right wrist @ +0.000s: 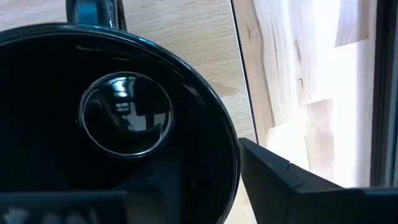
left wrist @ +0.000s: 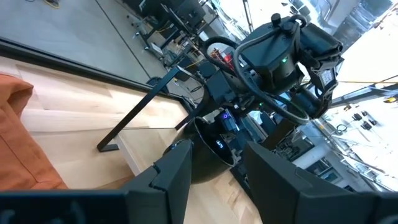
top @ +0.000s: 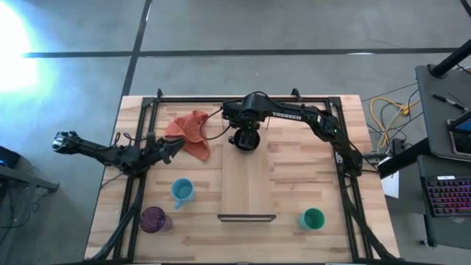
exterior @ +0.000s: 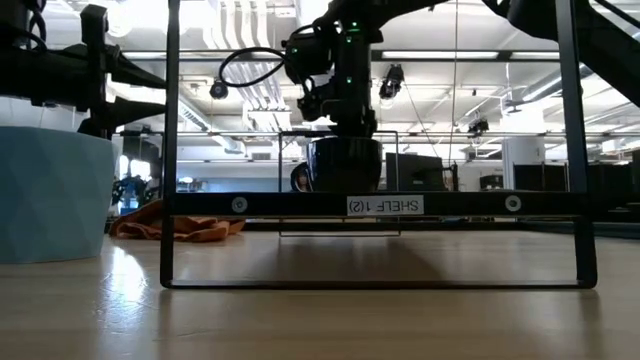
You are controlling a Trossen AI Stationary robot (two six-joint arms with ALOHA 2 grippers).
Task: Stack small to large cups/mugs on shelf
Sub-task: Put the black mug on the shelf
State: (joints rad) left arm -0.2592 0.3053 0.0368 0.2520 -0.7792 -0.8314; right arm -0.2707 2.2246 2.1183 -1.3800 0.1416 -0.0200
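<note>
My right gripper (top: 244, 137) is part open at the black cup (top: 245, 142) over the far end of the light wooden shelf (top: 249, 184). The cup also shows in the low view (exterior: 345, 165), where the shelf's near rail (exterior: 380, 205) hides its bottom. The light blue mug (top: 182, 191) and the purple cup (top: 153, 218) stand on the table left of the shelf. The green cup (top: 312, 218) stands to its right. My left gripper (top: 175, 146) is open and empty beside the orange cloth (top: 193, 132). My right gripper straddles the black cup's wall at the rim (right wrist: 233, 155) without gripping it, one finger (right wrist: 286, 180) outside and the other inside. The fingers come from above, pointing down. The cup is upright, mouth up, its handle (right wrist: 93, 12) on the side away from the fingers. Whether its bottom touches the shelf is hidden.
Dark metal frame rails (top: 140, 184) run along the table's left, right and far sides. The shelf's near half is bare wood. Cables and a keyboard (top: 449, 195) lie off the table's right edge.
</note>
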